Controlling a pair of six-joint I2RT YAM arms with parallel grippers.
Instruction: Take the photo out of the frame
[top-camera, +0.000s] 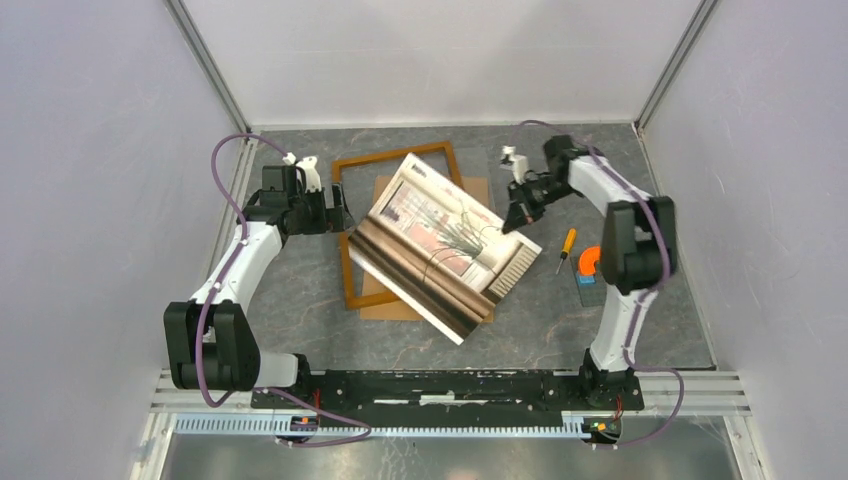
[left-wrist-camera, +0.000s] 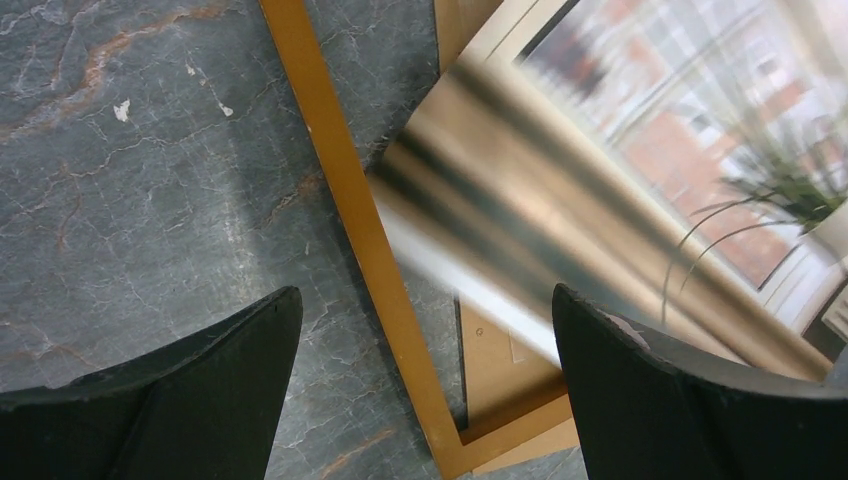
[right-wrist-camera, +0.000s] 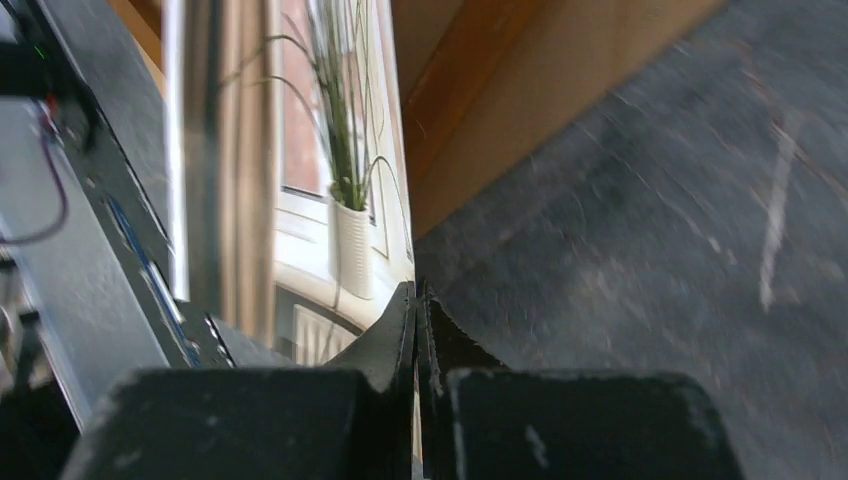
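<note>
Enclosing pale walls (top-camera: 80, 200), marbled grey tabletop (top-camera: 545, 325)

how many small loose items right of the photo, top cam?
4: an orange-handled screwdriver just right of the photo, an orange round piece against the right arm, a small blue piece, a grey baseplate just nearer the robot. The arm may hide more.

Robot lab cell. Plain white panels (top-camera: 80, 200) on aluminium struts (top-camera: 208, 70) box in the grey table (top-camera: 300, 320). Black mounting rail (top-camera: 450, 383) along its near edge.
</note>
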